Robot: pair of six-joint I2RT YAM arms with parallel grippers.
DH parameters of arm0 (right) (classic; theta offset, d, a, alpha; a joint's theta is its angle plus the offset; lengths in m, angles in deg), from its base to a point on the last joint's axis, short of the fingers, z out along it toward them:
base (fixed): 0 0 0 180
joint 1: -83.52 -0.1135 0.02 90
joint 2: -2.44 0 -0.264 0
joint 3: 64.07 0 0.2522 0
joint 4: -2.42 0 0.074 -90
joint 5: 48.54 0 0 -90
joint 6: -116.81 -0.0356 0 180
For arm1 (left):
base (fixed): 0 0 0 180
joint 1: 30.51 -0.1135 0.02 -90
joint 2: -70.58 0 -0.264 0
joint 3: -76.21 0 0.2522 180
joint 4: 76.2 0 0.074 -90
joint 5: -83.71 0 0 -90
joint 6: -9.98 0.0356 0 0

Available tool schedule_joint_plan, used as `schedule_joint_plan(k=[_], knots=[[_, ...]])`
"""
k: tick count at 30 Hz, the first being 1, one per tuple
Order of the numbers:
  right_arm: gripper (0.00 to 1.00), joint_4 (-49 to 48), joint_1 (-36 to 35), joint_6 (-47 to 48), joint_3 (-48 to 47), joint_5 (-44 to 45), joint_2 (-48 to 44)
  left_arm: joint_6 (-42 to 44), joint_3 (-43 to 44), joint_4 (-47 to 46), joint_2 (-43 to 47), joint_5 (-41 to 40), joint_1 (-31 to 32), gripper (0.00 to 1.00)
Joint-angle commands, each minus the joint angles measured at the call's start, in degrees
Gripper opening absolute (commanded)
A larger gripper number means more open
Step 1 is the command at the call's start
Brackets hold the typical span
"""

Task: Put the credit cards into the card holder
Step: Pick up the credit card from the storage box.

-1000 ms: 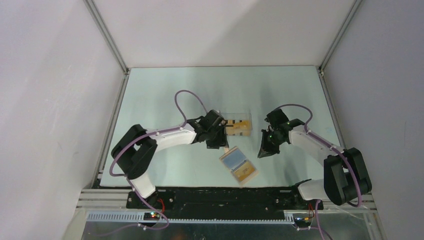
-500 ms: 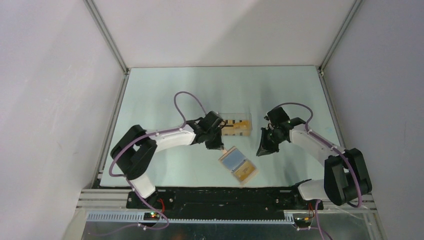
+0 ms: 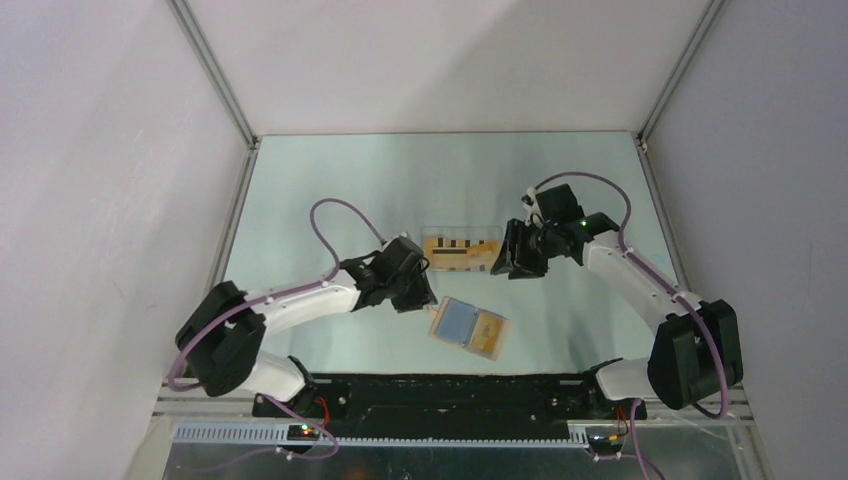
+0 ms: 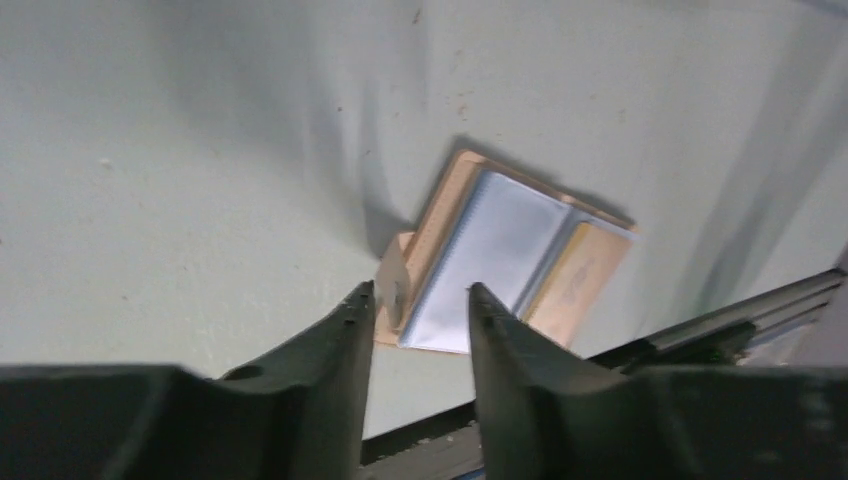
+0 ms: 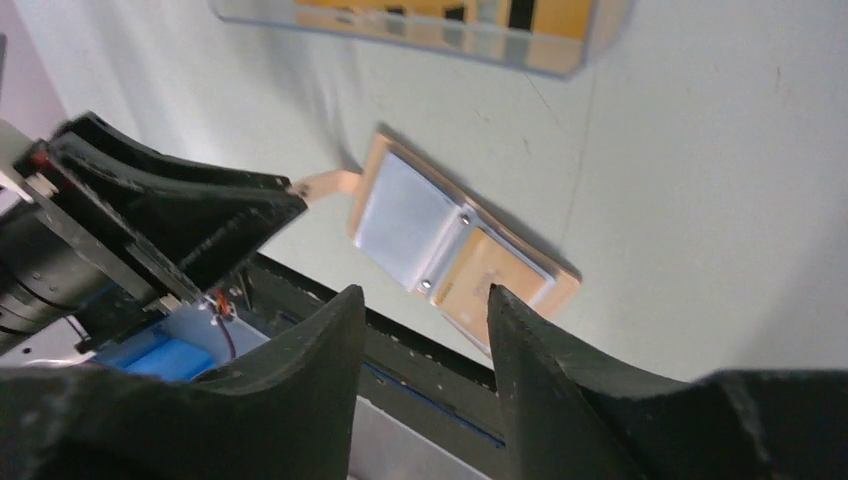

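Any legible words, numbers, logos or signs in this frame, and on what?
None legible.
Orange card in the tan folding card holder: faint mark, too blurred to read.
Orange-yellow cards in the clear plastic tray: dark stripes only, no lettering discernible.

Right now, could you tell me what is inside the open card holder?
The card holder shows one orange-yellow card in one half and a light blue panel in the other. Anything beneath these is covered.
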Motion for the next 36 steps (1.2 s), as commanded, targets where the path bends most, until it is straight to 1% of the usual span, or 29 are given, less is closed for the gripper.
schedule_joint_plan(k=[1,2,4,5,6,7,8,11,12,13,14,15,16,18,20,21,24,31,36], knots=[[0.57,-2.4,-0.7,0.6,-8.2,-1.5,2.9,1.8,2.0,-1.2,6.2,-3.4,0.1,0.54],[0.58,-2.3,-0.8,0.9,-10.3,-1.4,3.7,2.5,3.0,-1.2,7.6,-3.7,-0.6,0.60],[0.61,-1.6,-0.8,1.5,-13.9,-1.4,7.8,6.1,5.0,-1.2,8.7,-3.1,-2.4,0.64],[0.61,-1.1,-0.8,1.7,-15.0,-1.4,8.9,7.2,5.9,-1.2,8.8,-2.5,-3.2,0.65],[0.59,-0.8,-0.8,1.9,-17.4,-1.5,11.4,9.5,7.7,-1.2,8.7,-1.2,-4.9,0.65],[0.56,-0.2,-0.8,2.0,-18.7,-1.8,12.6,10.6,8.7,-1.2,8.4,-0.7,-5.8,0.65],[0.50,0.2,-0.8,2.1,-21.1,-2.0,15.3,12.5,10.7,-1.1,7.5,0.5,-7.5,0.65],[0.42,2.0,-0.8,2.6,-25.8,-1.8,20.6,15.1,14.5,-1.1,4.0,3.4,-12.2,0.65],[0.36,2.5,-0.9,3.1,-28.3,-1.7,23.4,16.3,16.5,-1.1,2.9,4.6,-13.0,0.64],[0.32,4.1,-0.9,3.3,-29.5,-1.4,24.9,16.7,17.5,-1.0,0.7,5.6,-14.4,0.64],[0.23,5.4,-0.9,3.9,-31.9,-1.0,27.6,17.6,19.6,-1.0,-0.4,6.2,-14.9,0.63],[0.19,5.9,-1.0,4.2,-32.9,-0.8,28.8,18.2,20.9,-0.8,-2.9,7.0,-15.7,0.62],[0.13,6.9,-1.2,4.9,-34.8,-0.4,31.1,19.2,23.3,-0.3,-4.2,7.5,-15.9,0.61],[0.07,8.2,-1.4,6.0,-36.9,0.6,33.8,20.3,26.9,0.6,-8.2,8.6,-16.2,0.58],[0.03,9.0,-1.8,7.0,-38.2,1.9,35.7,20.6,29.4,1.0,-11.6,9.7,-16.3,0.55],[0.03,9.2,-1.9,7.5,-38.6,2.1,36.6,20.6,30.8,1.3,-13.7,10.2,-16.2,0.53],[0.00,9.7,-2.5,8.6,-38.8,3.2,38.1,20.7,32.4,2.7,-17.6,10.2,-16.2,0.52],[0.00,10.9,-4.7,11.1,-39.5,8.4,41.6,23.0,35.4,8.1,-22.4,8.0,-15.1,0.51],[0.00,10.2,-6.0,12.2,-39.1,11.2,42.7,23.7,37.5,11.2,-25.7,6.3,-13.4,0.51]])
